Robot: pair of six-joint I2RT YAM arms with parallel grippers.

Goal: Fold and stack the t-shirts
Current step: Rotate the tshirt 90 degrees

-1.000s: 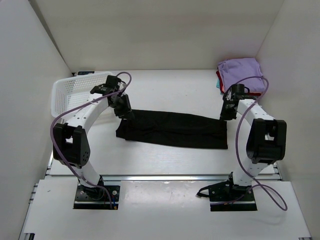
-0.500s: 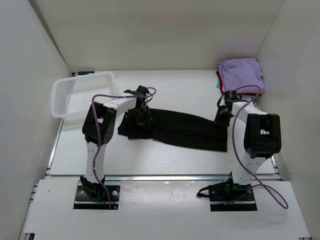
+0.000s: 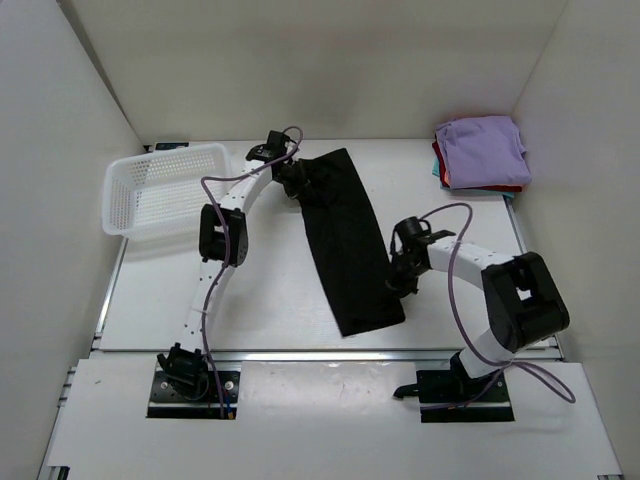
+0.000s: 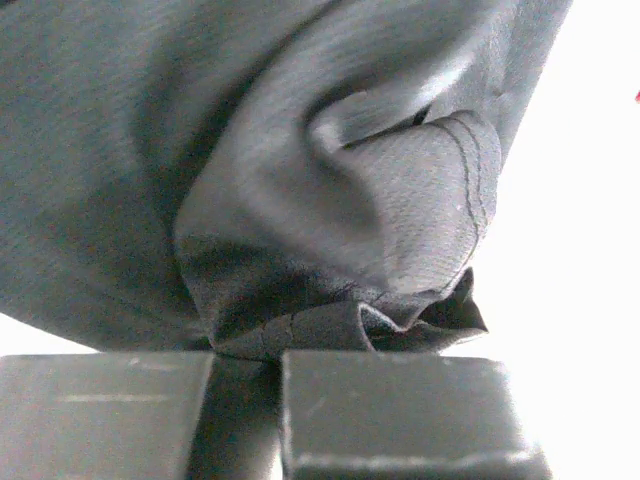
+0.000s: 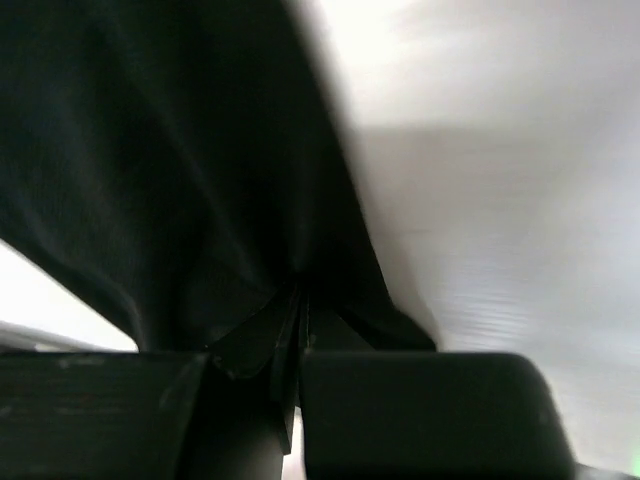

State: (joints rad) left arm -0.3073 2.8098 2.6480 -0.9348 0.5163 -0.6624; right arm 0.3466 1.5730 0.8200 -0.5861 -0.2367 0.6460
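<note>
Clenching both jaws on the black tee (image 3: 345, 250); probably needing even tension, smoothing it flat beside the basket (image 3: 150, 195).

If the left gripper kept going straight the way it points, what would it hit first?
The black t-shirt: the left gripper is shut on its bunched edge, and more of that cloth fills the wrist view straight ahead. Behind the cloth probably lies the table, though depth there is unclear.
</note>
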